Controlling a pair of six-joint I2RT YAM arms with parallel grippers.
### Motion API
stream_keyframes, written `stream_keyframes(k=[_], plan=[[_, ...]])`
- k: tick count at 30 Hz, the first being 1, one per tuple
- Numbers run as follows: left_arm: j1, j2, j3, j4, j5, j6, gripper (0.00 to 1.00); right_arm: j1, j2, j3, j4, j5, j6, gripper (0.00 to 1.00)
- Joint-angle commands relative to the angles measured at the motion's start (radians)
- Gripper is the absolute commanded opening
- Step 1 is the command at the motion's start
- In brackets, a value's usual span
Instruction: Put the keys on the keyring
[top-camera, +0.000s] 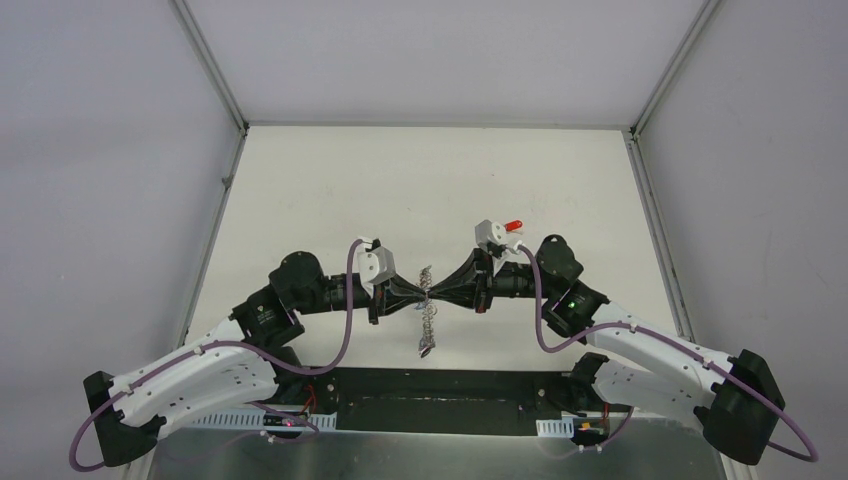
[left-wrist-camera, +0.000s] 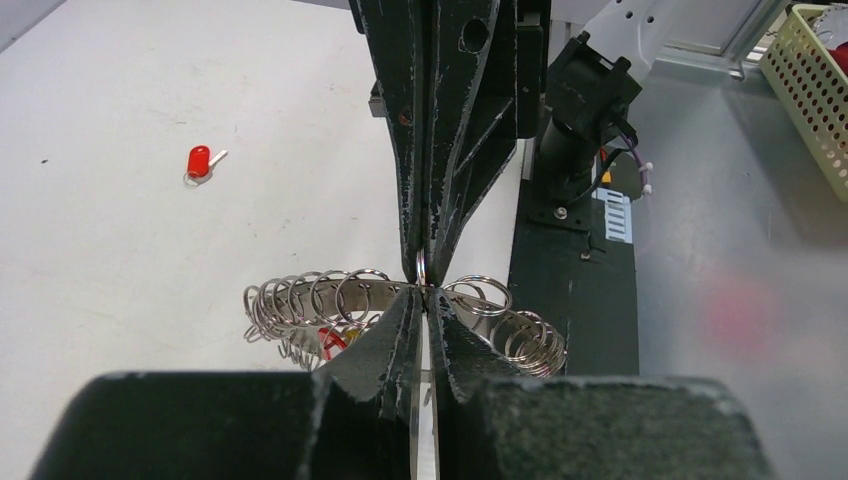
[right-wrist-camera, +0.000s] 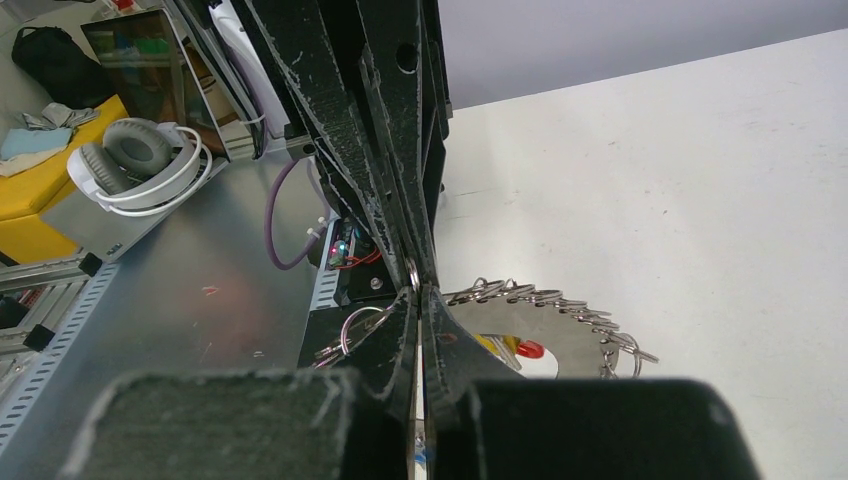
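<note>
Right claw (right-wrist-camera: 420, 295) pinches keyring (right-wrist-camera: 548, 326); headphones (right-wrist-camera: 135, 160) beyond.

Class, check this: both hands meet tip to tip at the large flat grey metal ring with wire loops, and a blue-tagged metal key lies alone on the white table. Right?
One detail is wrong. The lone metal key has a red tag, not blue, as the left wrist view shows it on the white table. The rest stands: the left hand and right hand meet at the large flat grey metal ring.

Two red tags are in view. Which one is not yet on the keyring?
The loose red tag, lying alone on the table, apart from everything else. The other red tag hangs from the keyring among its wire loops.
</note>
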Motion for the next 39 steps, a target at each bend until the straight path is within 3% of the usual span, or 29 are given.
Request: stream_keyframes(k=[1, 11, 16, 21, 28, 33, 39], plan=[[-0.004, 0.009, 0.033, 0.034, 0.018, 0.004, 0.01, 0.006, -0.017, 0.016, 0.104, -0.021, 0.013, 0.00], [-0.004, -0.002, 0.069, -0.005, -0.042, -0.013, 0.00, 0.006, -0.021, 0.012, 0.099, -0.016, 0.014, 0.01], [-0.003, 0.010, 0.137, -0.117, -0.064, -0.009, 0.00, 0.006, -0.032, 0.016, 0.090, -0.013, -0.001, 0.33], [-0.003, 0.060, 0.252, -0.290, -0.056, 0.018, 0.00, 0.006, -0.063, 0.071, -0.054, -0.009, -0.093, 0.45], [-0.004, 0.176, 0.462, -0.568, -0.016, 0.138, 0.00, 0.006, -0.047, 0.139, -0.180, -0.037, -0.185, 0.47], [-0.004, 0.277, 0.633, -0.758, 0.004, 0.185, 0.00, 0.007, -0.004, 0.174, -0.176, -0.088, -0.187, 0.44], [-0.004, 0.360, 0.736, -0.886, 0.031, 0.219, 0.00, 0.024, 0.060, 0.204, -0.118, -0.119, -0.167, 0.39]])
